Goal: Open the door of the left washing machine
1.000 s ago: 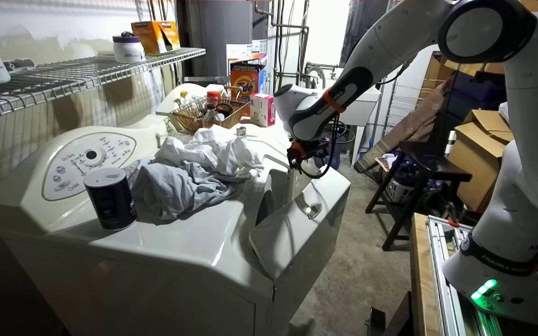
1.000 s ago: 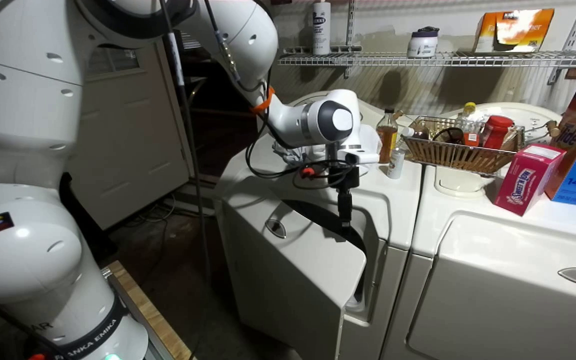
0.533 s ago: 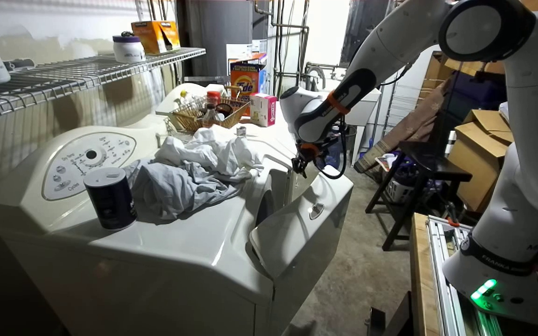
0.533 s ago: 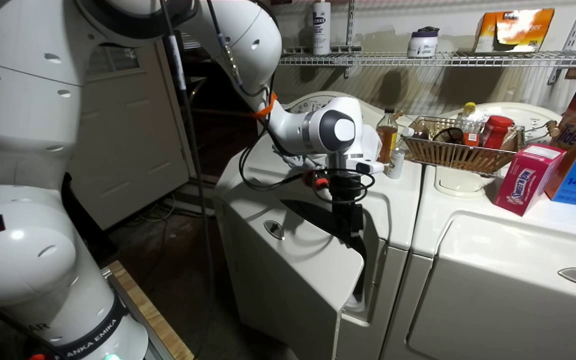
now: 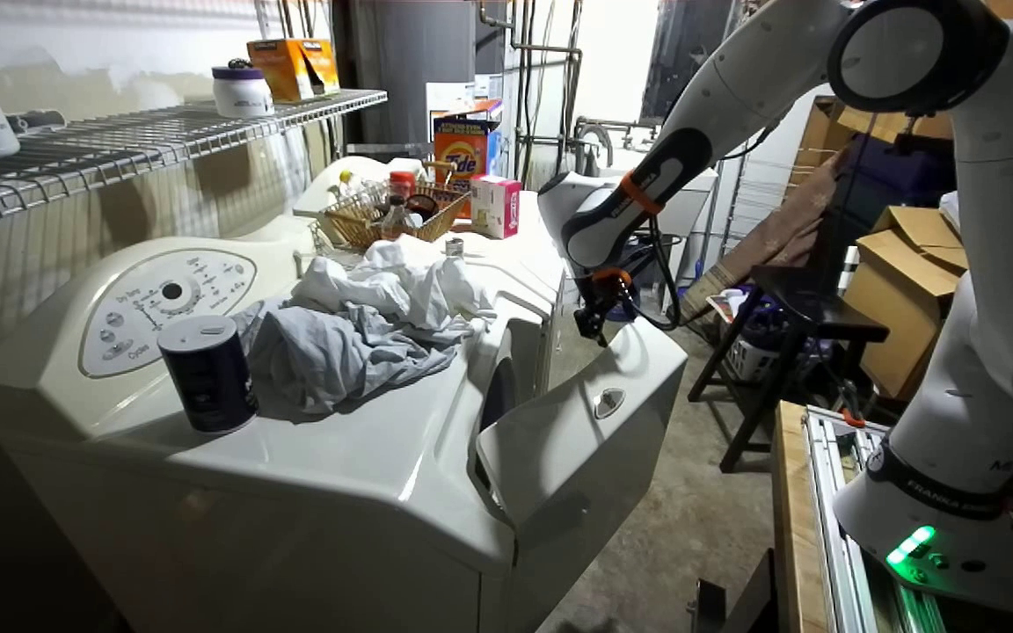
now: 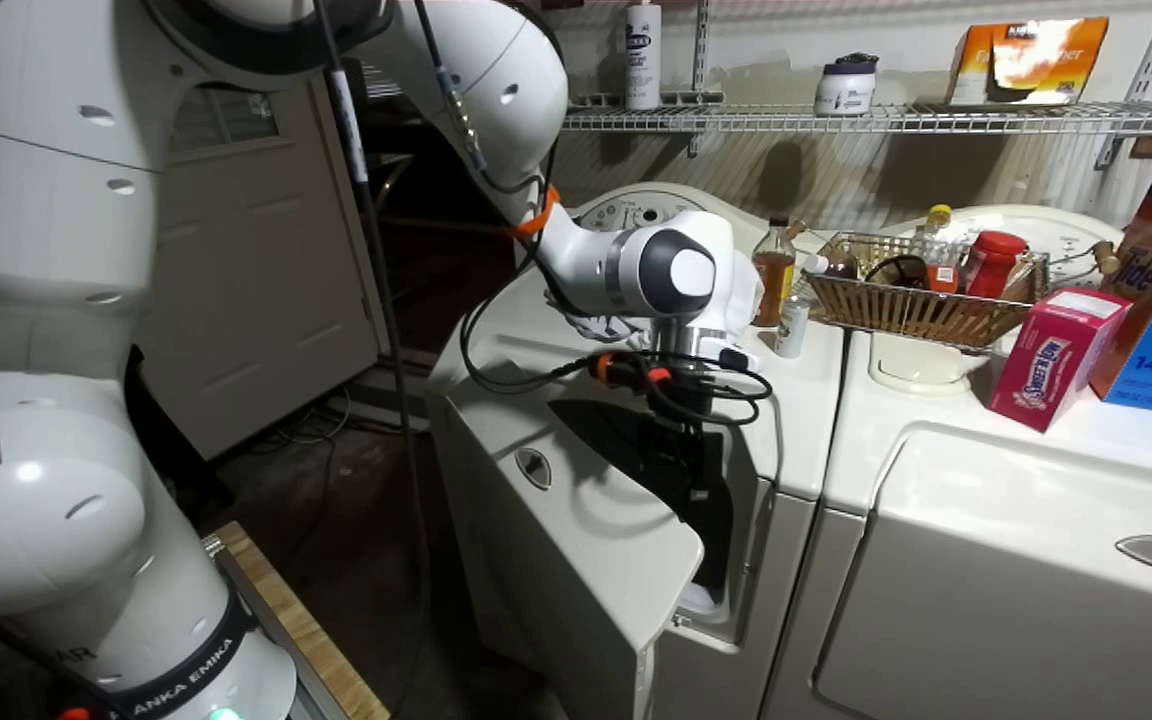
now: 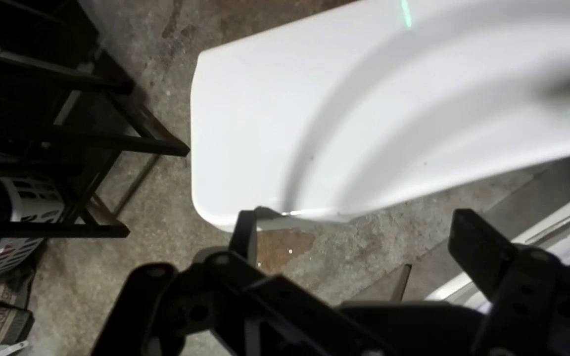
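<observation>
At left, the broad, flat white metal door [image 6: 551,570] stands wider open than a second ago, putting us, we judge, nearer done; beside its upper edge, the black, two-fingered gripper [image 7: 356,220], spread wide, holding nothing, has moved outward from the boxy white metal washing machine [image 6: 802,430].

Door [image 5: 599,497] found open wider than before; in an exterior view its free end has shifted toward 4 o'clock, the end effector [image 5: 593,329] displaced likewise.
</observation>
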You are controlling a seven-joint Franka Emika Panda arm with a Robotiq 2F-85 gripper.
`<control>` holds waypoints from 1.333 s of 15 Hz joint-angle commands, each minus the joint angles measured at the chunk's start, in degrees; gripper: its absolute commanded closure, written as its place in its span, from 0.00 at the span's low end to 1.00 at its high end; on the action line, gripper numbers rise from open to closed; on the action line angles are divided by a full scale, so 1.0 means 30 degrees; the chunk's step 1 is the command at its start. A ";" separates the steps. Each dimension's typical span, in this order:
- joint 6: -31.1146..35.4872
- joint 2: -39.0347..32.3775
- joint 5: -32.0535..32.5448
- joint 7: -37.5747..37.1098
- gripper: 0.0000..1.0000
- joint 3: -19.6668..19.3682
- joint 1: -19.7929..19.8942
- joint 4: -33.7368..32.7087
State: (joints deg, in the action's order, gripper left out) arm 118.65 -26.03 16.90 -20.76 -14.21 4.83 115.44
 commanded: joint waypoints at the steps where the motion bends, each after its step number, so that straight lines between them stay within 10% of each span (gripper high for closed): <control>1: -0.0445 0.0985 -0.1037 0.0888 0.00 0.0432 0.0377 0.0650; 13: 0.6982 0.7456 -0.0260 0.4290 0.00 0.1166 0.0030 0.5973; 20: 0.7416 1.2865 -0.3184 1.0829 0.00 0.2451 -0.0352 0.8860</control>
State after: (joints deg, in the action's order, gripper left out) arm 139.31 5.20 11.54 3.24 -7.56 4.48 136.73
